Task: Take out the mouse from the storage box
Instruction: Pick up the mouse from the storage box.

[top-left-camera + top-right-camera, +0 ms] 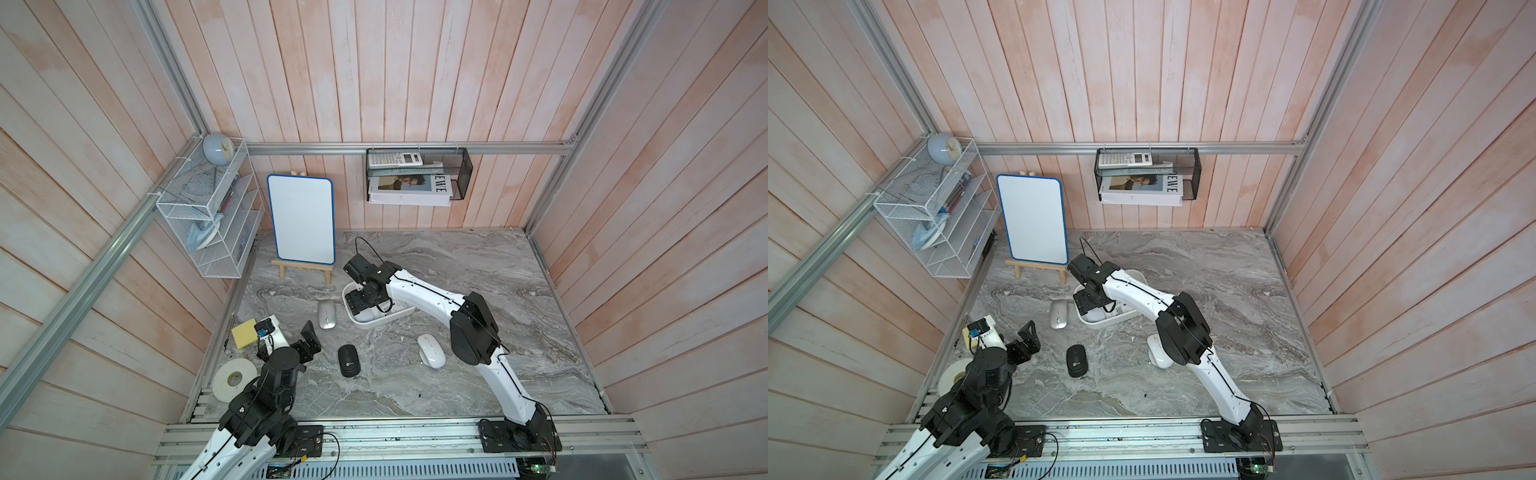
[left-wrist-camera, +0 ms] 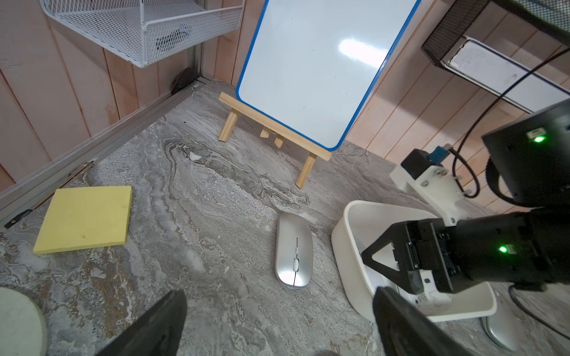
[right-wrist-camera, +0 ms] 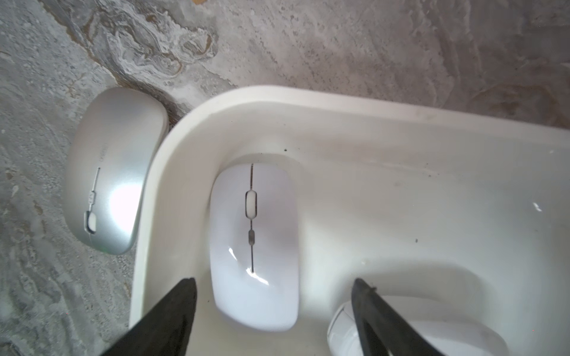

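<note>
Right gripper [image 3: 274, 280] is hanging wide open over storage box [image 3: 339, 101], straddling white mouse [image 3: 254, 234]; mouse's long axis is running lengthwise between the jaws.

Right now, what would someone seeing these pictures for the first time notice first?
The right gripper hangs open over the white box at mid-table, its jaws on either side of a white mouse lying inside. Out on the marble table lie a silver mouse close beside the white box, and a black mouse and a loose white mouse nearer the front.
</note>
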